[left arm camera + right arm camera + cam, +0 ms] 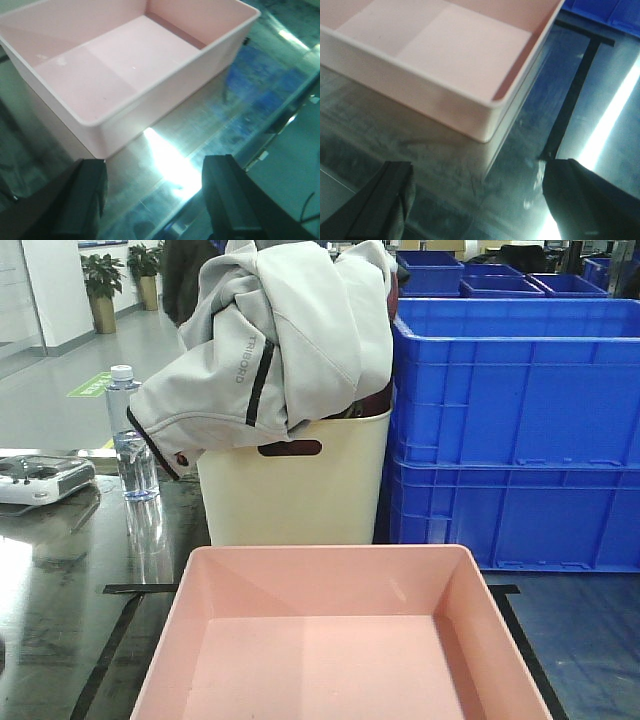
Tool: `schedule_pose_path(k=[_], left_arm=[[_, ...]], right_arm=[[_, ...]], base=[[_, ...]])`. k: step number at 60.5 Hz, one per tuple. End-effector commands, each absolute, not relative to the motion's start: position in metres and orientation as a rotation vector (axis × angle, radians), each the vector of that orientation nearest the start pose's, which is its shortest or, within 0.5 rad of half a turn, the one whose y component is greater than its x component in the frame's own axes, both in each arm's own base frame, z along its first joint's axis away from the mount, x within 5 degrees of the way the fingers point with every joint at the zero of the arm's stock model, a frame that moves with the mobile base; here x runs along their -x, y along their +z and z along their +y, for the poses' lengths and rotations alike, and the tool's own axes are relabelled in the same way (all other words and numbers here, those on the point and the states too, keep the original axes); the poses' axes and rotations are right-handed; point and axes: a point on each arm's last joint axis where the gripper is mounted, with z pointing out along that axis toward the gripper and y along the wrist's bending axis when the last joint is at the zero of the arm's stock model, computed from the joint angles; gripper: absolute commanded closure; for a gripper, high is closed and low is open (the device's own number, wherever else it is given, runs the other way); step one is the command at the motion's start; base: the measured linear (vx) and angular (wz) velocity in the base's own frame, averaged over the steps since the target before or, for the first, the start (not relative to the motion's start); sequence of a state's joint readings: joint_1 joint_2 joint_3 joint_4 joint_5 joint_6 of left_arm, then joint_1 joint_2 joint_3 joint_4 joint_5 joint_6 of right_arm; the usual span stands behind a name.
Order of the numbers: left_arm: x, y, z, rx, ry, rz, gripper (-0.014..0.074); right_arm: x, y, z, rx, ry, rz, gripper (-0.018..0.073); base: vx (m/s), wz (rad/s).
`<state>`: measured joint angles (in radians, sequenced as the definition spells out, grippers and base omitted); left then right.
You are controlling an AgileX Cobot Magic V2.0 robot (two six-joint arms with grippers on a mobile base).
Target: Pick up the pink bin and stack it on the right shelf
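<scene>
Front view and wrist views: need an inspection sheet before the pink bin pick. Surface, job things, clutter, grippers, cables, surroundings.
Surface: dark glossy table with glare, black tape lines.
Job's things: pink bin upright and empty; no shelf in view.
Clutter: cream bin with a grey jacket draped over it, water bottle, white device.
Grippers: left gripper open, short of a bin corner; right gripper open, short of another corner.
Cables: thin dark one beyond the table, at the lower right edge of the left wrist view.
Surroundings: stacked blue crates, potted plants.
</scene>
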<state>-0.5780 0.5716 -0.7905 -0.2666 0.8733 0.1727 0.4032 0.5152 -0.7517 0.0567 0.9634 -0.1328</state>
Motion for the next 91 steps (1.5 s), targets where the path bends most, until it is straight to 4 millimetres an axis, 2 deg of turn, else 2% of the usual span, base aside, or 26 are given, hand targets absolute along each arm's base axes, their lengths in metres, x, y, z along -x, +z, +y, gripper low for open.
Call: schedule_pose_path(k=[1,6,12,24,33,40,43,69,74,81,87,91], left_arm=[[-0.056,0.355,-0.06,-0.688,-0.607,1.944,0.0084],[-0.05,0.343,-0.056,-0.685,-0.605,1.943,0.0097],[-0.049,0.332,-0.055,-0.682,-0.598,1.948,0.0159],[-0.054,0.317,-0.055,-0.674,-0.569,1.964,0.036],[-0.055,0.317,-0.055,-0.67,-0.562,1.948,0.0516],[-0.055,0.317,-0.055,-0.671,-0.564,1.951,0.0584],[-0.055,0.317,-0.055,-0.671,-0.564,1.951,0.0605],[-0.052,0.318,-0.053,-0.657,-0.56,1.938,0.0603],[-0.053,0.322,-0.043,-0.622,-0.426,1.871,0.0602],[-0.052,0.317,-0.027,-0.465,-0.249,1.735,0.0602],[-0.05,0.301,-0.016,-0.331,-0.118,1.631,0.0602],[-0.048,0.282,-0.01,-0.247,-0.05,1.59,0.0602]], right_arm=[[-0.058,0.336,0.028,0.562,0.212,2.067,-0.0025],[-0.046,0.322,0.024,0.56,0.214,2.061,-0.0013],[-0.04,0.309,0.02,0.526,0.219,2.089,0.004],[-0.041,0.298,0.013,0.455,0.152,2.167,0.0267],[-0.041,0.298,0.014,0.457,0.166,2.166,0.0461],[-0.041,0.298,0.014,0.458,0.166,2.169,0.0574],[-0.041,0.298,0.014,0.458,0.164,2.169,0.0574],[-0.041,0.298,0.014,0.458,0.164,2.169,0.0573],[-0.041,0.298,0.014,0.458,0.161,2.169,0.0573],[-0.041,0.298,0.014,0.459,0.159,2.168,0.0573],[-0.041,0.298,0.014,0.459,0.162,2.168,0.0573],[-0.041,0.298,0.014,0.459,0.159,2.168,0.0571]], base=[[0.0,0.0],[0.0,0.0],[0.0,0.0],[0.0,0.0],[0.0,0.0],[0.0,0.0],[0.0,0.0],[0.0,0.0],[0.0,0.0],[0.0,0.0],[0.0,0.0],[0.0,0.0]])
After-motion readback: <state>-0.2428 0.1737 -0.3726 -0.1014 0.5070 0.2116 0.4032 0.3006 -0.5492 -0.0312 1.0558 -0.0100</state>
